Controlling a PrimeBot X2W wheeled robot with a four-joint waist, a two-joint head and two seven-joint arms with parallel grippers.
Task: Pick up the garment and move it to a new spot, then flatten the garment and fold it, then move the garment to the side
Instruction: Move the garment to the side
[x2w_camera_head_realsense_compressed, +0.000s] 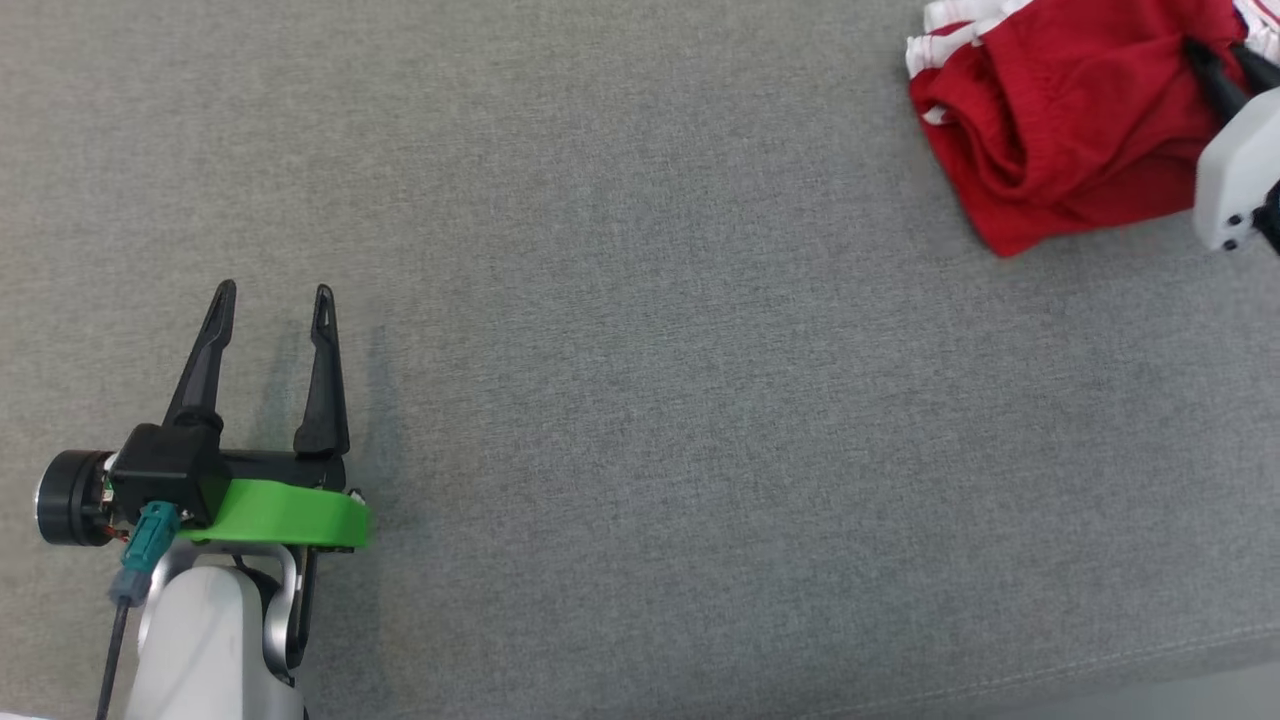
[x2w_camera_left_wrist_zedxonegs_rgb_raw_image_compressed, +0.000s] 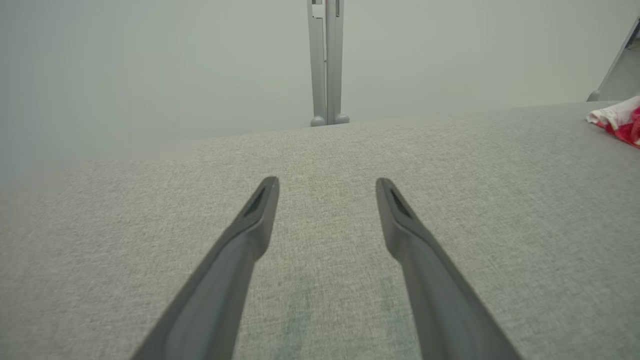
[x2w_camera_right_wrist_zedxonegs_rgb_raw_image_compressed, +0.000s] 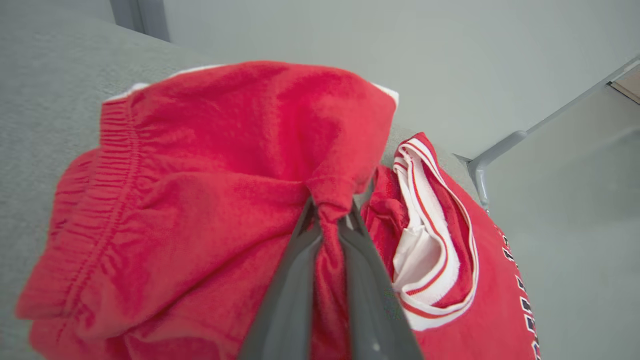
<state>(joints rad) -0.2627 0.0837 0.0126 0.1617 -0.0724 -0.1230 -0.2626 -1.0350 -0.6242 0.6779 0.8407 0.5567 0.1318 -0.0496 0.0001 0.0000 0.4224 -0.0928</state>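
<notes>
The garment (x2w_camera_head_realsense_compressed: 1070, 120) is a bright red knit piece, bunched into a crumpled heap at the far right corner of the tabletop (x2w_camera_head_realsense_compressed: 640, 400), with white trim peeking out along its top edge. The right pincer (x2w_camera_head_realsense_compressed: 1220, 60) reaches into it from the right, its dark fingers sunk into the folds.

From the right wrist camera the grip is plain: the right pincer (x2w_camera_right_wrist_zedxonegs_rgb_raw_image_compressed: 330, 220) is clamped narrow on a pinched ridge of red cloth, which bulges out above the fingertips like a knot. That view also shows a gathered, ribbed band (x2w_camera_right_wrist_zedxonegs_rgb_raw_image_compressed: 107, 190) stitched along the left edge, a white ribbed collar (x2w_camera_right_wrist_zedxonegs_rgb_raw_image_compressed: 430, 240) with thin red stripes, and some dark lettering (x2w_camera_right_wrist_zedxonegs_rgb_raw_image_compressed: 520, 295) at the lower right, too cropped to read.

The left pincer (x2w_camera_head_realsense_compressed: 275, 300) sits well apart at the lower left, over bare tabletop, its two fingers spread wide with nothing between them and a green ring (x2w_camera_head_realsense_compressed: 285, 515) behind its black base. Its own camera catches a sliver of the garment (x2w_camera_left_wrist_zedxonegs_rgb_raw_image_compressed: 622, 122) at the right edge, plus a grey metal post (x2w_camera_left_wrist_zedxonegs_rgb_raw_image_compressed: 326, 65) beyond the tabletop's far edge.

The tabletop is covered in a grey, finely woven fabric; the fingers are long, tapered and matte.
</notes>
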